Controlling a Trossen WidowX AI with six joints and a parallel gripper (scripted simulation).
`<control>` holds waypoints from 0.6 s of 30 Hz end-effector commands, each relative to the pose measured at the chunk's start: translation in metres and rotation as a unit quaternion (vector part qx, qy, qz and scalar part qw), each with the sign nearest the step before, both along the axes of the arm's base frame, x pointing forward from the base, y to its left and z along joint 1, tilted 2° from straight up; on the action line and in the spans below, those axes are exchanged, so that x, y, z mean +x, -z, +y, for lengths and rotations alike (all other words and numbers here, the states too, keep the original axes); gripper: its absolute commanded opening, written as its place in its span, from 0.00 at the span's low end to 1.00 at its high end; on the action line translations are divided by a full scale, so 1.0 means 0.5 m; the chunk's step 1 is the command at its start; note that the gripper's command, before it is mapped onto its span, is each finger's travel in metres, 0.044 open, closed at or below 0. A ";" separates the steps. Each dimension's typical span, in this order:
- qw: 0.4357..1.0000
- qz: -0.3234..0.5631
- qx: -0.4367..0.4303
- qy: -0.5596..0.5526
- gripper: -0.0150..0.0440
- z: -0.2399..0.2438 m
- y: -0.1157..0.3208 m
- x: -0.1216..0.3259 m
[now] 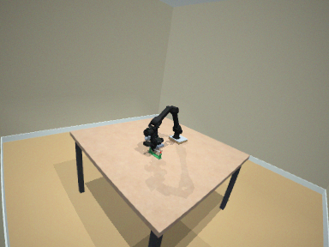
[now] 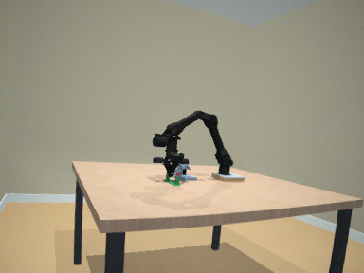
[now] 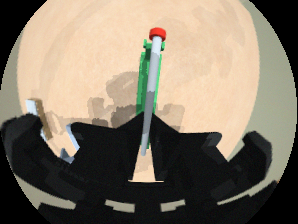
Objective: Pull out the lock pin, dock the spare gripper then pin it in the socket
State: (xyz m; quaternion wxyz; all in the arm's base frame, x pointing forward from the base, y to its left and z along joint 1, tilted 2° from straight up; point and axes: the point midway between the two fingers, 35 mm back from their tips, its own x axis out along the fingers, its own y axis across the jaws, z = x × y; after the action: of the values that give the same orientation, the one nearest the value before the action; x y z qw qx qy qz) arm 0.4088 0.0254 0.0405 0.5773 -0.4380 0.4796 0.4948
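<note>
The lock pin (image 3: pixel 153 70), a grey shaft with a red head, lies between the fingertips of my gripper (image 3: pixel 148 120) (image 1: pixel 154 148) (image 2: pixel 171 174), which is shut on it. The red head points away from the palm in the wrist view and shows small in the top view (image 1: pixel 161 152) and the exterior view (image 2: pixel 177 174). A green stand (image 3: pixel 142 85) (image 1: pixel 156 155) (image 2: pixel 172 183) with upright ends is below the pin and nearly in line with it. Whether they touch cannot be told. A blue-grey part (image 2: pixel 191 178) stands beside the gripper; whether it is mount or spare gripper is unclear.
The arm's pale base plate (image 1: pixel 178 139) (image 2: pixel 228 177) is on the table (image 1: pixel 128 171) (image 2: pixel 265 204), to the right of the stand in the top and exterior views. Blue-grey edges (image 3: pixel 73 137) show left of the fingers in the wrist view, close to the gripper body.
</note>
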 end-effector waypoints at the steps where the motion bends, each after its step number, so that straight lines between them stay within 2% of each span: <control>1: 1.000 0.000 0.000 0.000 0.25 0.001 0.014 -0.001; 18: 1.000 0.000 0.000 0.000 0.25 0.001 0.018 -0.002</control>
State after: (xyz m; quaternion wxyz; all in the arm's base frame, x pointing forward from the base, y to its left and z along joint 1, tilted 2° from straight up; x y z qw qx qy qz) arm 0.4085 0.0256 0.0381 0.5791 -0.4402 0.4771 0.4931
